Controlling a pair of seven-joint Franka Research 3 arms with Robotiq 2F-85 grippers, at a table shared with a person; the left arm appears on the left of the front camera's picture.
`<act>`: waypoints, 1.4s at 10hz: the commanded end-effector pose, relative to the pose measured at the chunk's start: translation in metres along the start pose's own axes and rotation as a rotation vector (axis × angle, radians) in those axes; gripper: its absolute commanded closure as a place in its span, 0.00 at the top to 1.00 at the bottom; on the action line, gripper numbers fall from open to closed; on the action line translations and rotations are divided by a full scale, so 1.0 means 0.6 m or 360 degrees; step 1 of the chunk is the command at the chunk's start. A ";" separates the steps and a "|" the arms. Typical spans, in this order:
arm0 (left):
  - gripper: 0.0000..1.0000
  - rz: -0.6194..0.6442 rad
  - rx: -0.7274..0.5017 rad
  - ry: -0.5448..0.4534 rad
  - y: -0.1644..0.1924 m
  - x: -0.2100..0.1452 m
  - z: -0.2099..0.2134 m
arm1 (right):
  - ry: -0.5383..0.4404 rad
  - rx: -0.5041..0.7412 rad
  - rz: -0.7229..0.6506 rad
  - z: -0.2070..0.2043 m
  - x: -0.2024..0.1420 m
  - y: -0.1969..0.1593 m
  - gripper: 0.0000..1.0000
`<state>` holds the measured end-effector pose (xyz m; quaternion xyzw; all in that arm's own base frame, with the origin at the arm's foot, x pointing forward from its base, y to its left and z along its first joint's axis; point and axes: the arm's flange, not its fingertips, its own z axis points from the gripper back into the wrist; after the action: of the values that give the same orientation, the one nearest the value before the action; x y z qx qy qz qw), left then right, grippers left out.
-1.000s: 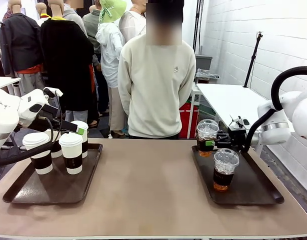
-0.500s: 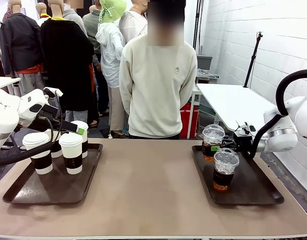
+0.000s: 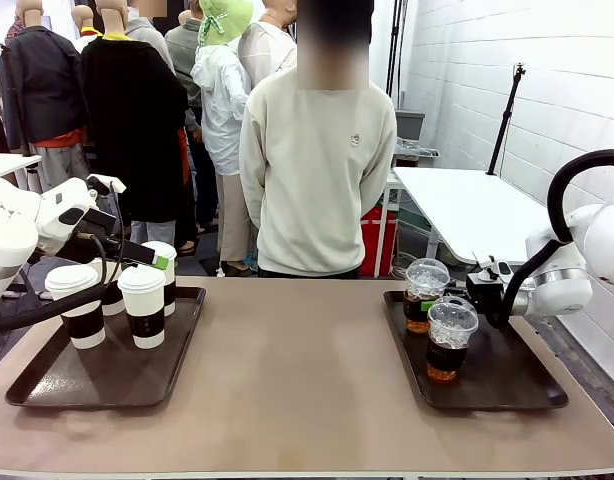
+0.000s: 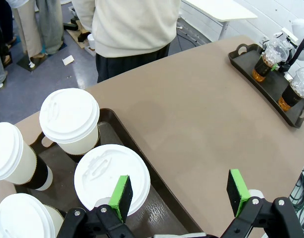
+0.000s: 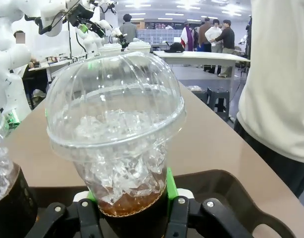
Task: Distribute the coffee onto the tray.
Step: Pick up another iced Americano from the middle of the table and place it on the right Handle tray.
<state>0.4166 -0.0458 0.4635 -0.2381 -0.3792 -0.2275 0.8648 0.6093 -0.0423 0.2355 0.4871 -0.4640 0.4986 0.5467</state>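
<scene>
Two clear dome-lidded iced coffees stand over the dark right tray (image 3: 507,385). My right gripper (image 3: 449,297) is shut on the far one (image 3: 425,292), low over the tray's back end; I cannot tell whether it touches. The right wrist view has this held cup (image 5: 117,134) between the green pads (image 5: 171,191), gripper (image 5: 127,208) around its sleeve. The nearer iced coffee (image 3: 450,340) stands free. Several white lidded cups with brown sleeves (image 3: 143,305) sit on the left tray (image 3: 47,385). My left gripper (image 3: 137,256) hovers open above them, open gripper (image 4: 180,191) over a lid (image 4: 111,178).
A person in a cream sweatshirt (image 3: 317,170) stands at the table's far edge, hands behind the back. The brown tabletop (image 3: 297,370) stretches between the two trays. A white table (image 3: 467,205) stands behind on the right.
My right gripper has carried the far iced coffee a little to the right and down toward the tray's back end. The left arm and the white cups have not moved.
</scene>
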 end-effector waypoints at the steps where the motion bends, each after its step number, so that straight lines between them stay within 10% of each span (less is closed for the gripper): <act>1: 1.00 -0.0016 0.0005 0.0017 0.002 0.003 0.005 | -0.0063 0.0011 0.0038 -0.001 -0.001 -0.009 0.54; 2: 1.00 -0.0016 0.0005 0.0017 0.002 0.003 0.005 | -0.0061 0.0005 0.0028 -0.002 -0.009 -0.011 0.54; 5: 1.00 -0.0016 0.0005 0.0017 0.002 0.003 0.005 | -0.0052 0.0013 -0.0022 -0.001 -0.010 -0.011 1.00; 14: 1.00 -0.0016 0.0005 0.0017 0.002 0.003 0.005 | -0.0032 -0.0164 -0.0087 0.087 -0.005 0.043 1.00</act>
<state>0.4166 -0.0458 0.4635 -0.2381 -0.3791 -0.2275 0.8648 0.5935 -0.0961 0.2331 0.4761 -0.4722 0.4666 0.5767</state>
